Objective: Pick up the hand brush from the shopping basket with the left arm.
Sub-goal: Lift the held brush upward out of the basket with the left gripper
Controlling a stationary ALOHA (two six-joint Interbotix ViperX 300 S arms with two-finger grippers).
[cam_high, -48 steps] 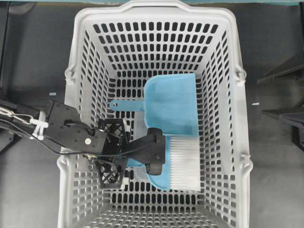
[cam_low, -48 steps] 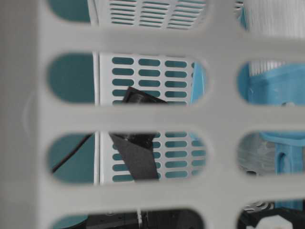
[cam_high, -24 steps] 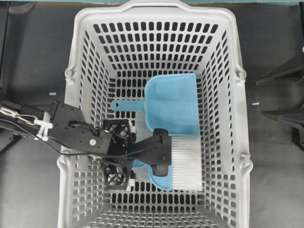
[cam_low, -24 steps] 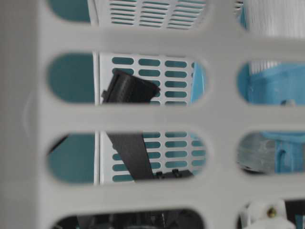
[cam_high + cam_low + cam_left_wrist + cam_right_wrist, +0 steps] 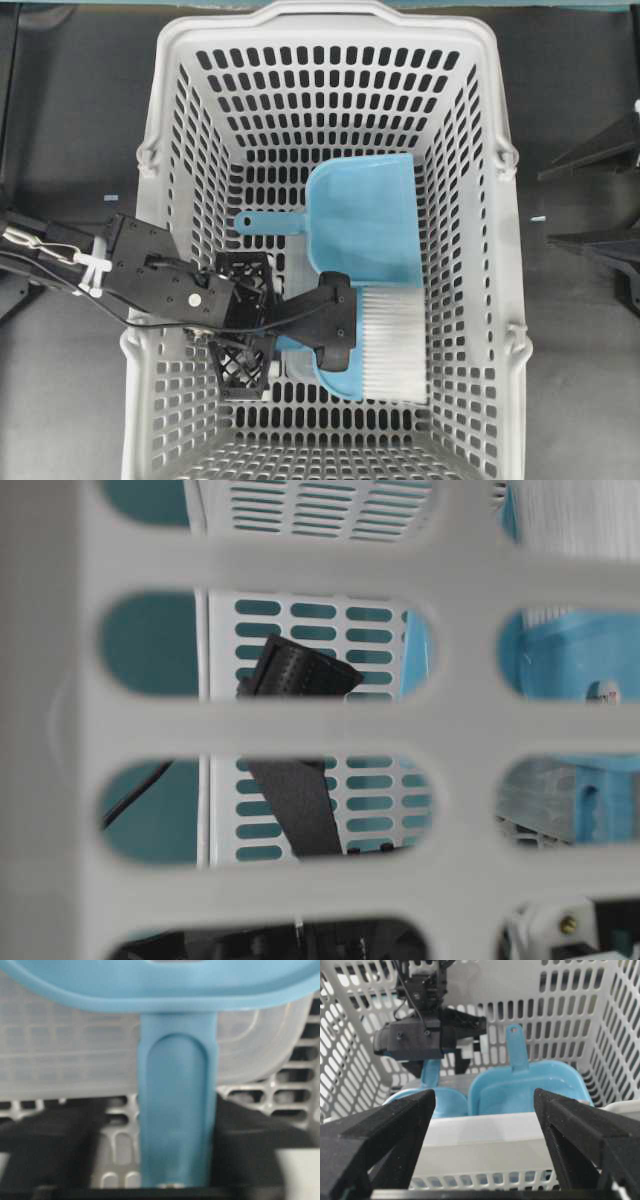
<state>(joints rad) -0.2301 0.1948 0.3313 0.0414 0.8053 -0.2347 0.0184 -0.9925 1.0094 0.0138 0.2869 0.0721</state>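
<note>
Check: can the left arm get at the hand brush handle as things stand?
Probably yes. The left gripper already straddles the hand brush handle, a finger on each side, nothing between; the dustpan lies clear.

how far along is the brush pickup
Done: the left gripper is down inside the shopping basket, its jaws either side of the hand brush handle, shown in the left wrist view. In hand: the jaws are still open around the handle; a firm grip is yet to come. Left: lifting the brush, which lies on a clear plastic container beside the dustpan.
</note>
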